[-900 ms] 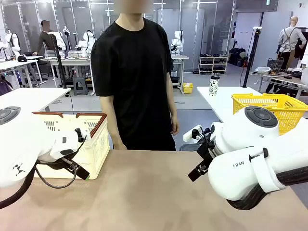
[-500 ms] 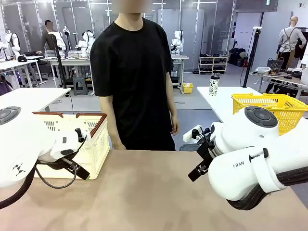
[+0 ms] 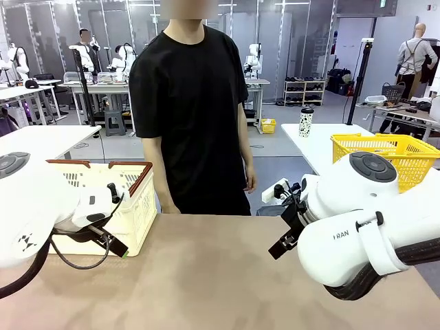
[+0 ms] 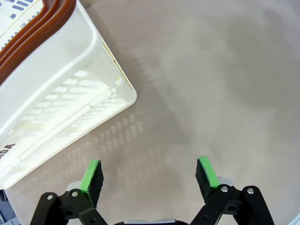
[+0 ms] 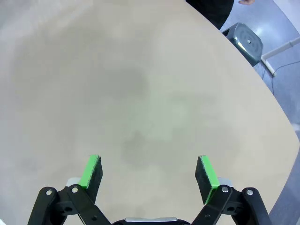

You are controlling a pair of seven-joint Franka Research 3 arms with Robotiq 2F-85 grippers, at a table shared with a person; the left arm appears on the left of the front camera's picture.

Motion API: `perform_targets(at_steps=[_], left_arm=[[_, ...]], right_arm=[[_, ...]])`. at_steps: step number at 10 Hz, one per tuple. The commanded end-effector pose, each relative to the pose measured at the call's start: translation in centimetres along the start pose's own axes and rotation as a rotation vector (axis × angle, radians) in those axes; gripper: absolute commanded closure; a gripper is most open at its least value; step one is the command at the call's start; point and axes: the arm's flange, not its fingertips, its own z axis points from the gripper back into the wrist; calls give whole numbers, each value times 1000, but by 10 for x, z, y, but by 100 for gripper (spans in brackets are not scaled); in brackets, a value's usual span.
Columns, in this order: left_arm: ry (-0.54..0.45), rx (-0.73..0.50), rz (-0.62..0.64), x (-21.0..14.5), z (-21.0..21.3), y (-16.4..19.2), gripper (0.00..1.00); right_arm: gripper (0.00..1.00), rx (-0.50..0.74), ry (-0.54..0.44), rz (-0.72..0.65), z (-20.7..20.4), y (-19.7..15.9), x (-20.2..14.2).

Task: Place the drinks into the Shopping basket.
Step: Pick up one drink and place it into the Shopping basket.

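Large cream-white plastic lattice shopping basket with dark reddish-brown rim sits upright on the left side of the tan table, partly hidden behind the white left arm. In the left wrist view the basket's lower corner is near the fingers, not touching them

Left gripper: jaws spread wide, nothing between the green pads, above bare tabletop just beside the basket

Right gripper: jaws also spread wide, holding nothing, above bare tabletop on the right side, well apart from the basket

Person in black t-shirt stands at the far edge of the table, one hand hanging at the side, touching nothing

Behind, on another white table: yellow mesh basket and tall black-and-white spotted tumbler, apart from each other
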Motion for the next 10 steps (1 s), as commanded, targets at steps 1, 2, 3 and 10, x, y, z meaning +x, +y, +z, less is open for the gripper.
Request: perform_targets(at_steps=[1,2,3,10], left_arm=[[0,0,1,0,0,0,0],[0,0,1,0,0,0,0],[0,0,1,0,0,0,0],[-43,-25,-58,9,15,-16,0]], right_arm=[[0,1,0,-3,0,0,0],[0,1,0,-3,0,0,0],[0,1,0,-3,0,0,0],[0,-40,-77,11,23,3,6]])
